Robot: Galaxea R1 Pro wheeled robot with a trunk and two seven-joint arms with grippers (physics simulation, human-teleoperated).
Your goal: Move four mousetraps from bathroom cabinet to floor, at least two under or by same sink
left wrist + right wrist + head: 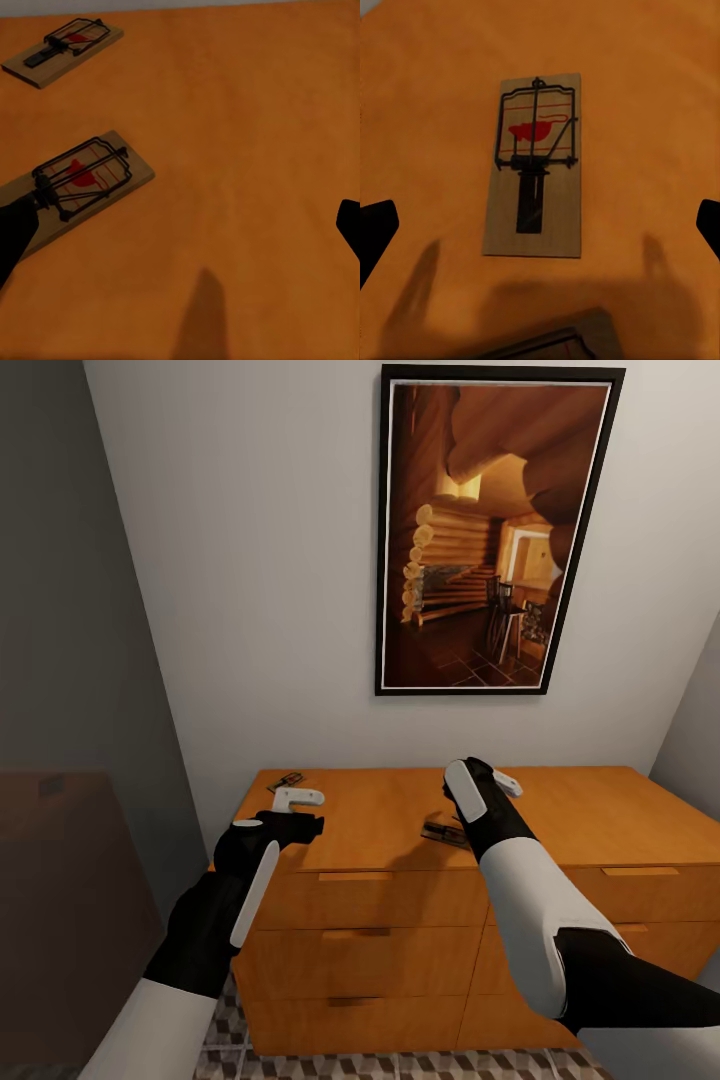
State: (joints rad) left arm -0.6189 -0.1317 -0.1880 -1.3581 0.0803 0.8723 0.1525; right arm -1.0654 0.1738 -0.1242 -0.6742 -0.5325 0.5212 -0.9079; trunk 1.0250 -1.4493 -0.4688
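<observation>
Over the cabinet (400, 830), the left gripper (180, 225) hangs with fingers spread wide, one mousetrap (79, 187) lying flat beside its fingertip (13, 232) and a second mousetrap (64, 51) farther off. The right gripper (540, 225), fingers equally wide apart and empty, frames a third mousetrap (536, 165) lying flat between them.

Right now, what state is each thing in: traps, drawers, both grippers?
Left-wrist near mousetrap: flat on the cabinet top, ungrasped.
Left-wrist far mousetrap: flat, untouched.
Right-wrist mousetrap: flat, centred between open fingers.
Cabinet drawers: all closed.
Left gripper: open, empty, over the top.
Right gripper: open, empty, over the top.
</observation>
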